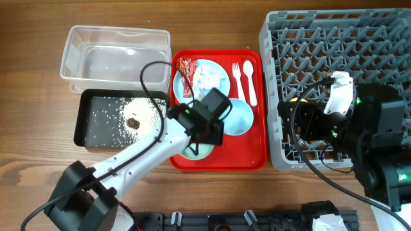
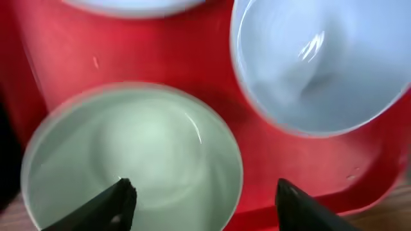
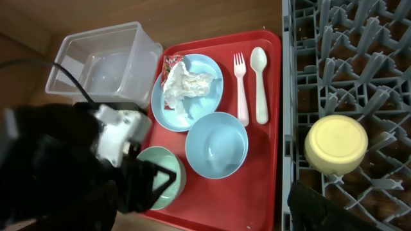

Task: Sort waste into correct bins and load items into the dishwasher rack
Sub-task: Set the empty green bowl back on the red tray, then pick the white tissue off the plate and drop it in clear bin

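The left gripper (image 2: pixel 204 192), spread wide and empty, is above the pale green bowl (image 2: pixel 138 144), lower left of its wrist view.

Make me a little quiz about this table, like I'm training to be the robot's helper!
1. True or false: the cup is in the rack.
2. What lies on the plate? A) rice B) crumpled paper C) fork
3. Fill in: the left gripper has its open jaws above the ___ bowl.
Key: 1 true; 2 B; 3 green.
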